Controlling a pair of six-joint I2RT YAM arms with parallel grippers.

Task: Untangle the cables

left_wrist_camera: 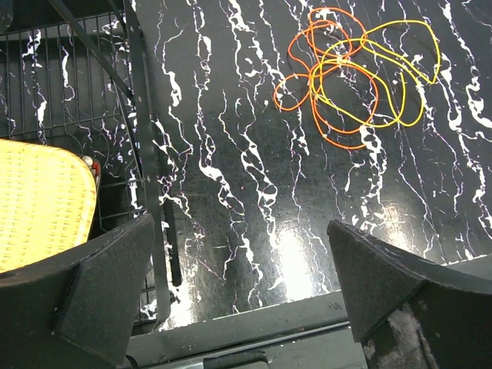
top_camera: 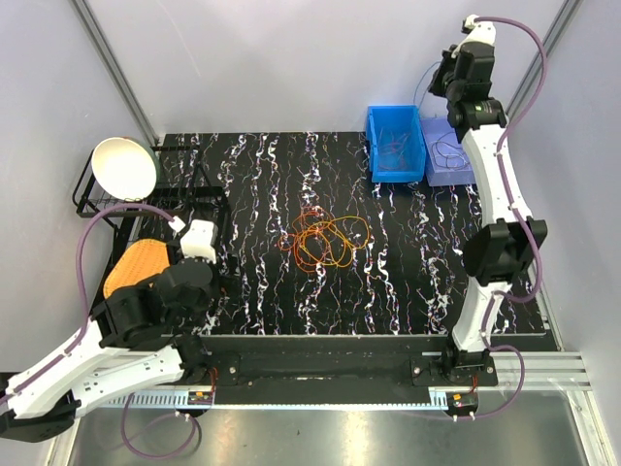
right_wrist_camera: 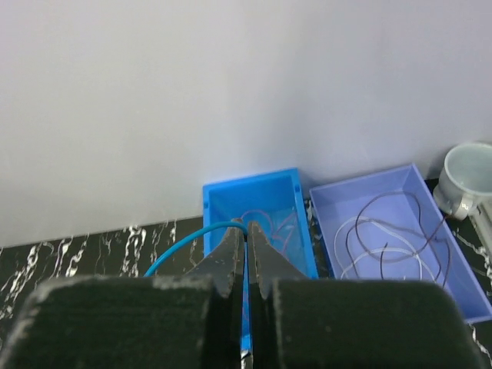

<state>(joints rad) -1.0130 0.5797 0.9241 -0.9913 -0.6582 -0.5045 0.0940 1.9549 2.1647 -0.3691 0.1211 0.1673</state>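
Cables [top_camera: 325, 241] in orange, yellow and red lie in one loose knot of overlapping loops near the middle of the black, white-veined surface [top_camera: 262, 291], well apart from both arms. From the left wrist view the same knot sits up in the far right corner, flat on the marbling, and nothing touches it.

The right gripper [right_wrist_camera: 247, 234] is raised high at the far right, above the two bins by the back wall. Its fingers are pinched tight together on a blue cable [right_wrist_camera: 188, 234], which arcs away to the left from the fingertips. Below it a blue bin [right_wrist_camera: 231, 188] holds a few thin reddish strands. Just beside that, on the right, a lavender bin [right_wrist_camera: 369, 184] holds white and dark red cables [right_wrist_camera: 384, 246] in loose curls. A pale cup [right_wrist_camera: 469, 181] stands at the lavender bin's far right corner.

The left gripper [left_wrist_camera: 242, 292] hangs well above the near left part of the surface, fingers spread wide with nothing between them. Next to it stands a black wire rack [top_camera: 92, 204] carrying a white bowl [top_camera: 124, 167] tilted on edge and a yellow woven piece [left_wrist_camera: 38, 200], which sits close by the gripper's left finger.
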